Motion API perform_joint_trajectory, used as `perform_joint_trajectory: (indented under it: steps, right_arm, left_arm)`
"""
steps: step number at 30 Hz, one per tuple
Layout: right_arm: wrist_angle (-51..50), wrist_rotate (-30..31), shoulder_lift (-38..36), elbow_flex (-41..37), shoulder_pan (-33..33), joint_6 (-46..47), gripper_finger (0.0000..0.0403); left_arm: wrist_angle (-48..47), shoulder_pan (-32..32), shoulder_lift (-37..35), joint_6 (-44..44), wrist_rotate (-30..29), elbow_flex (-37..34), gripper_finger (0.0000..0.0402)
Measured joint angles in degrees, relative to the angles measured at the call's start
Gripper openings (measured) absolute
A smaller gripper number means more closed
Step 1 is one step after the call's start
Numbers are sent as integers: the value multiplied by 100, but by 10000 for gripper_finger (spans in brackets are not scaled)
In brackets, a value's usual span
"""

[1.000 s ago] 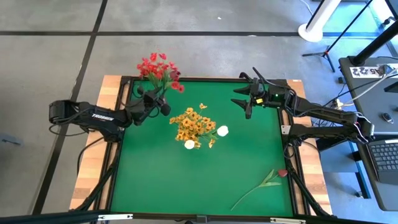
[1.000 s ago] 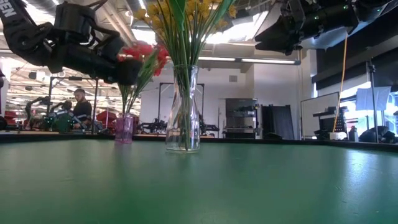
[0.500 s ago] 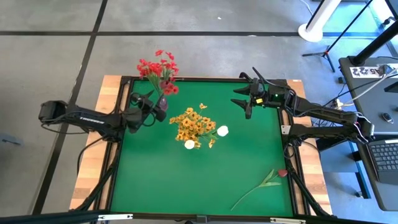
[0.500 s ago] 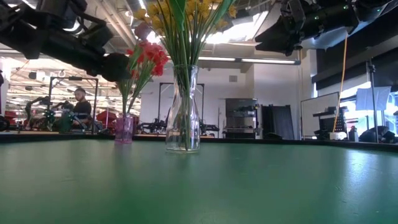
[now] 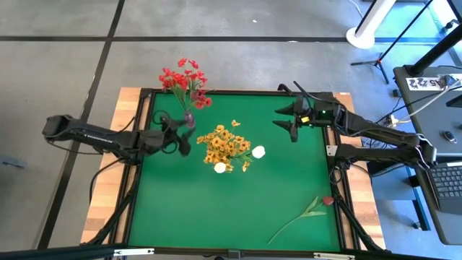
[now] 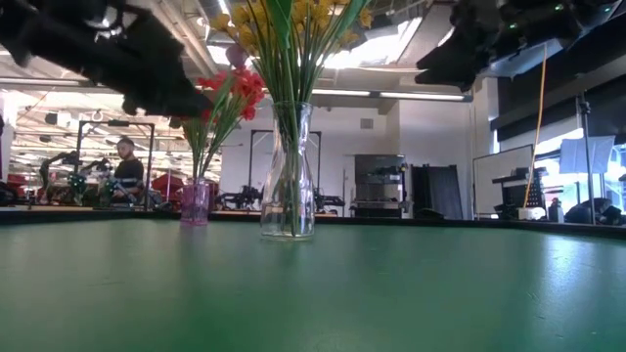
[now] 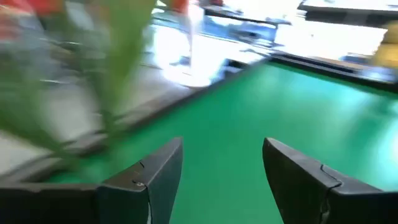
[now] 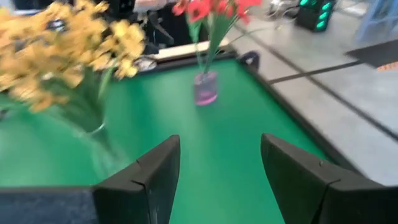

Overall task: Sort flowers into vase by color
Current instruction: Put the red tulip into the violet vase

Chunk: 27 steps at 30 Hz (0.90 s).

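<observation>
Red flowers (image 5: 184, 78) stand with their stems in a small pink vase (image 5: 189, 119) at the table's far left. Yellow-orange flowers (image 5: 227, 144) and white tulip buds (image 5: 258, 152) stand in a clear glass vase (image 6: 289, 176) at the middle. A dark pink rose bud on a green stem (image 5: 310, 211) lies flat on the mat at the near right. My left gripper (image 5: 179, 141) is open and holds nothing, just to the near side of the pink vase. My right gripper (image 5: 289, 119) hangs open over the far right of the mat.
A raised dark frame (image 5: 238, 92) borders the green mat, with wooden table edges (image 5: 108, 195) outside it. Open green mat lies between the glass vase and the near edge. A desk with a laptop (image 5: 447, 180) stands to the right. A person (image 6: 125, 168) is in the room beyond.
My left gripper has let go of the red flowers and drawn back a little toward the table's near edge. The red flowers, tilted before, now stand more upright in the pink vase. My right gripper has shifted slightly toward the table's right edge.
</observation>
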Motion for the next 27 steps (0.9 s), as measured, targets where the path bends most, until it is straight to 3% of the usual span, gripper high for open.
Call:
perform_joint_trajectory:
  steps: [2,5,8,12,22,27]
  right_arm:
    - [-321,-340,-182,0,0,0,221]
    - [-794,-917,-482,0,7,0,221]
    - [-1211,-1288,-691,2,161,138,221]
    - [-1948,-1327,-671,2,888,463,221]
    - [-3125,309,381,2,3855,1860,221]
    - [-3284,625,1066,2,5180,2748,221]
  left_arm:
    - [-261,-364,3,-226,391,155,217]
    - [-555,-1013,18,-345,531,392,216]
    - [-803,-1638,25,-397,329,649,213]
    - [-1017,-2342,25,-412,-251,926,212]
    - [-1016,-3098,31,-794,-778,1027,212]
    - [-1015,-3234,31,-1026,-780,1027,212]
